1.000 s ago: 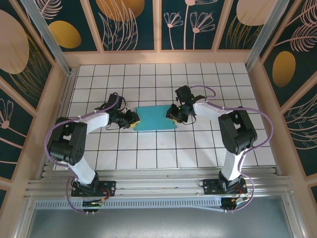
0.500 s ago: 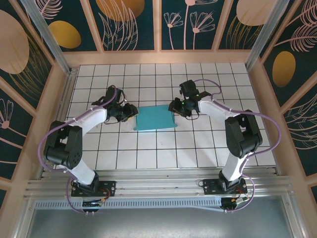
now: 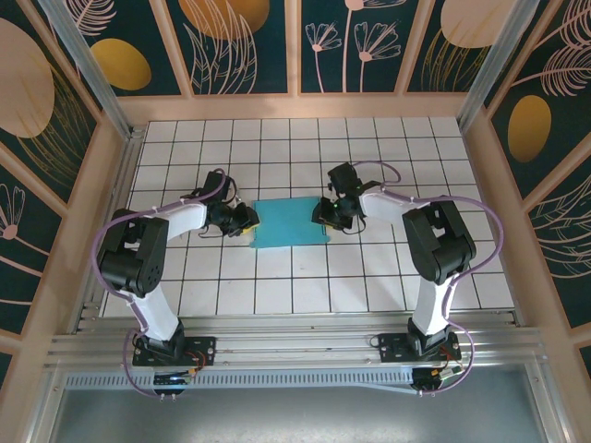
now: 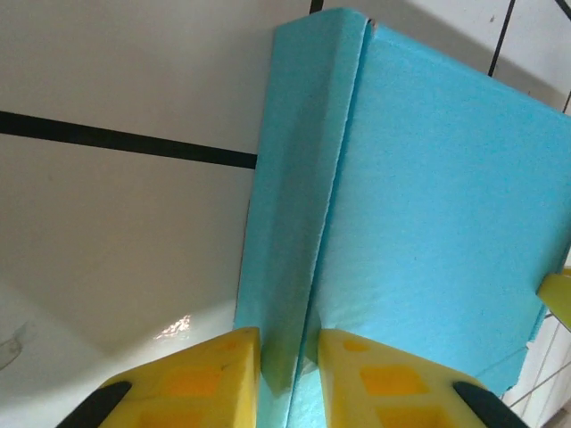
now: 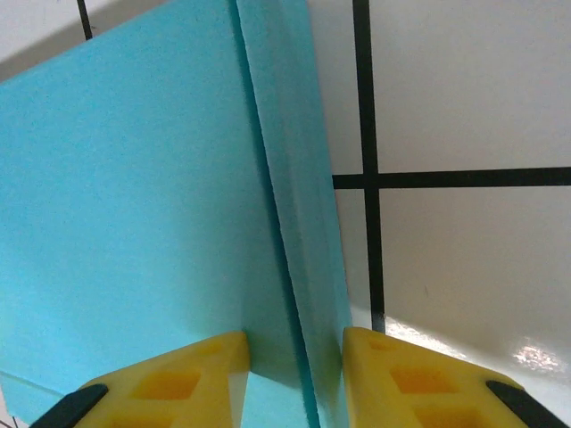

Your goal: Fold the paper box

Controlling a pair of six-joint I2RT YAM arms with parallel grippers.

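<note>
Lying near the middle of the table (image 3: 277,281), the paper box (image 3: 291,221), judged light and easily creased, is best held at its side flaps: one is straddled by the left gripper (image 3: 250,221), the other straddled by the right gripper (image 3: 319,214), grip unclear.

Both arms reach inward, left tool (image 3: 247,221) and right tool (image 3: 319,214) straddling the side flaps of the paper box (image 3: 291,222).

White tiled table (image 3: 277,277) with black grid lines, dark floral wall panels (image 3: 240,46) around
</note>
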